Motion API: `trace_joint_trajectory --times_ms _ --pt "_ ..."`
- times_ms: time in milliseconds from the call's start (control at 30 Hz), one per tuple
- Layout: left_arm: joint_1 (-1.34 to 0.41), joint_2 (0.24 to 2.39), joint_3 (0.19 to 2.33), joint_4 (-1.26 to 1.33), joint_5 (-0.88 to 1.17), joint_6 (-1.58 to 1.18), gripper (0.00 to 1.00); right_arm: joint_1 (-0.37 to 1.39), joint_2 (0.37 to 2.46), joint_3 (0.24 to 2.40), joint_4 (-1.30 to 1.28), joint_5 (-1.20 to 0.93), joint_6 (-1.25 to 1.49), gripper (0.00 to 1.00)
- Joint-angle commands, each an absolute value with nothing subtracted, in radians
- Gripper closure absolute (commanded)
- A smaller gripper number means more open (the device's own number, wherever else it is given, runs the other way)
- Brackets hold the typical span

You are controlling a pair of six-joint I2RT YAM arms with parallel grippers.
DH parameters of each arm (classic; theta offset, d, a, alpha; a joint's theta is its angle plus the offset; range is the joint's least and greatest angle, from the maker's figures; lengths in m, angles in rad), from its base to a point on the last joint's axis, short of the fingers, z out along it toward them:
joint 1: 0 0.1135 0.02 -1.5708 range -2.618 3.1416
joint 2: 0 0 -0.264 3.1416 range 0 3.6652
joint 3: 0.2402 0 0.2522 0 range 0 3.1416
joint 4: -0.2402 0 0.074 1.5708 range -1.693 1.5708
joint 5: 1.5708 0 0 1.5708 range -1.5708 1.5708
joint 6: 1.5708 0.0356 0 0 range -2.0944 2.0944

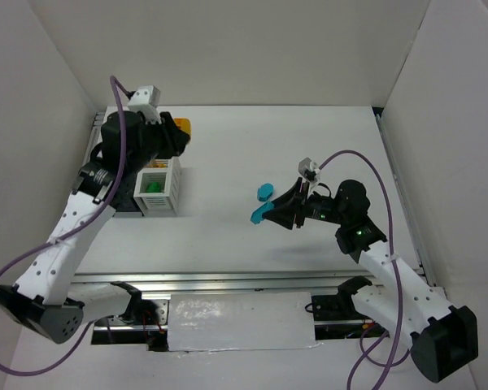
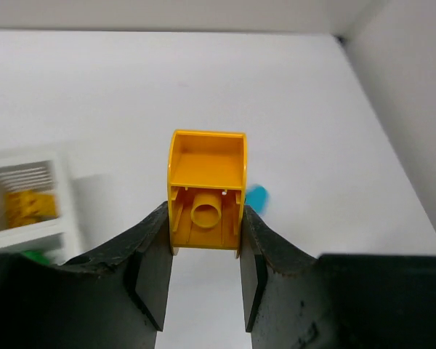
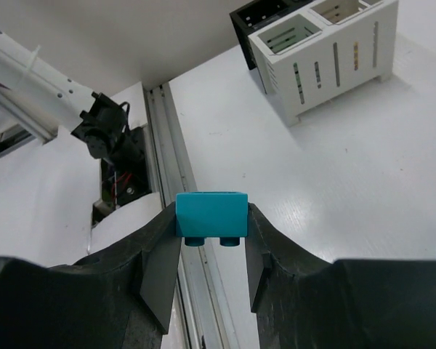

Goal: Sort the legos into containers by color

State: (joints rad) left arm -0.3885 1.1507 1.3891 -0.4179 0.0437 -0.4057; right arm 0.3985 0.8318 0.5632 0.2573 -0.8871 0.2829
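Observation:
My left gripper [image 2: 206, 222] is shut on a yellow-orange lego [image 2: 206, 190], hollow underside facing the camera; from above, that lego [image 1: 181, 126] is held just beyond the white container [image 1: 169, 172]. The white container [image 2: 65, 218] has yellow legos [image 2: 29, 206] in one compartment and a green lego [image 1: 153, 186] in the other. The black container [image 1: 124, 208] lies mostly hidden under the left arm. My right gripper [image 3: 211, 227] is shut on a teal lego [image 3: 211, 215], held above mid-table [image 1: 258, 214]. A second teal lego [image 1: 264, 192] lies on the table beside it.
White walls enclose the table on three sides. A metal rail [image 3: 167, 145] and the arm bases run along the near edge. In the right wrist view the white container [image 3: 327, 51] and the black container [image 3: 265, 14] stand side by side at the far end.

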Motion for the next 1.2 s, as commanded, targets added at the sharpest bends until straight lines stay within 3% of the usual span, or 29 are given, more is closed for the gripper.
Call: trace_joint_trajectory --times_ms 0,133,467,600,933,1100,1167 --pt "-0.298 1.238 1.417 -0.499 -0.383 -0.520 1.00 0.399 0.831 0.574 0.288 -0.830 0.293 1.00" --pt "-0.174 1.334 1.368 -0.433 -0.528 -0.636 1.00 0.400 0.783 0.557 0.282 -0.790 0.293 1.00" --pt "-0.083 1.552 1.393 -0.367 -0.444 -0.673 0.99 0.400 0.758 0.535 0.319 -0.819 0.317 1.00" --pt "-0.081 1.586 1.370 -0.342 -0.399 -0.673 0.88 0.400 0.790 0.541 0.318 -0.818 0.322 1.00" --pt "-0.083 1.595 1.333 -0.325 -0.328 -0.676 0.70 0.402 0.801 0.540 0.325 -0.822 0.327 1.00" --pt "-0.083 1.575 1.309 -0.313 -0.311 -0.676 0.41 0.400 0.808 0.541 0.327 -0.822 0.328 1.00" --pt "-0.084 1.560 1.298 -0.307 -0.301 -0.675 0.36 0.400 0.808 0.542 0.327 -0.824 0.328 1.00"
